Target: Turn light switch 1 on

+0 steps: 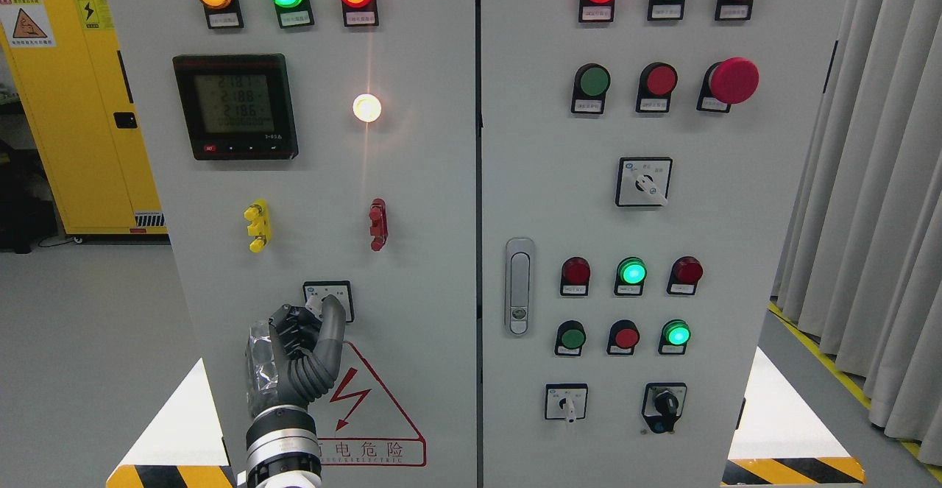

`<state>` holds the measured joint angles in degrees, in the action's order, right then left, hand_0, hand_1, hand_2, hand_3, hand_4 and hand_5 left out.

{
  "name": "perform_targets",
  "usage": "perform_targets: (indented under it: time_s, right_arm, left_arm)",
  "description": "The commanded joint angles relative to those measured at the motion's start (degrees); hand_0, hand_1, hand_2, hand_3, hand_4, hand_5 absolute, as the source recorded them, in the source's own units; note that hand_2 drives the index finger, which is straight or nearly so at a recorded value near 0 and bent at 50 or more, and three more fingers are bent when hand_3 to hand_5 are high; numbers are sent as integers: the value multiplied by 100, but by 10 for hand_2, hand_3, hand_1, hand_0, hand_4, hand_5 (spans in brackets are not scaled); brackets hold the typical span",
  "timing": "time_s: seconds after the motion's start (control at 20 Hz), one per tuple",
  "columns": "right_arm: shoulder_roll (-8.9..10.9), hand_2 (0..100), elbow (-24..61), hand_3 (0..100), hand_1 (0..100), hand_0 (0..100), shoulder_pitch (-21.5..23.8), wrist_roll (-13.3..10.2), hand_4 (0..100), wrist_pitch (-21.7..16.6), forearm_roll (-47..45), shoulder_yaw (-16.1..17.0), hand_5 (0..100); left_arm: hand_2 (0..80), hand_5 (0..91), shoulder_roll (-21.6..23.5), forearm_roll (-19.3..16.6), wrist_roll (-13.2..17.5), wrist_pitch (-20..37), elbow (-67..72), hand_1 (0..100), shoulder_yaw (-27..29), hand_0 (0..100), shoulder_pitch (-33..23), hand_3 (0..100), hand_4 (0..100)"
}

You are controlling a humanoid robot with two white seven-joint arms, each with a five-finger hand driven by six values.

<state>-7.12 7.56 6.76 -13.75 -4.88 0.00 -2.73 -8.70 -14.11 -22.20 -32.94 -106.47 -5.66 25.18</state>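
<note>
One hand only is seen at work: the left hand, dark grey and jointed with a silver wrist cuff, is raised from the bottom edge against the pale grey metal cabinet door. Its fingers are curled up around the small rotary selector switch on a square white-and-black plate, low on the left door, just above the red-outlined triangular lightning warning sticker. The knob looks to be pinched between a long finger and the knuckles beside it, though contact is partly hidden by the hand itself, so a firm grip can't be confirmed.

The step in hand is judged to be the grasp-and-twist of the switch. A round white lamp higher up on the same door is glowing brightly already, so the turn may well be done or nearly done; which lamp belongs to switch 1 can't be told. If it's not done, a short wrist rotation is called for, with the fingertips kept on the knob so it isn't slipped off. Otherwise the fingers just need to be loosened and drawn back. The right hand isn't seen anywhere.
</note>
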Motion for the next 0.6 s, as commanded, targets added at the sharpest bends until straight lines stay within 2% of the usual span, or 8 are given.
perform_targets:
  time_s: [0.0,0.55]
  right_arm:
    - [0,40,0,0,500,0,1,-5,0,4,-167,0,0]
    - [0,40,0,0,500,0,1,4,0,4,-167,0,0]
  left_arm:
    - [604,879,9,5,-3,-11,12,505,3,491,-5,923,899]
    - [619,879,9,22,-3,-2,12,481,-5,217,-5,925,899]
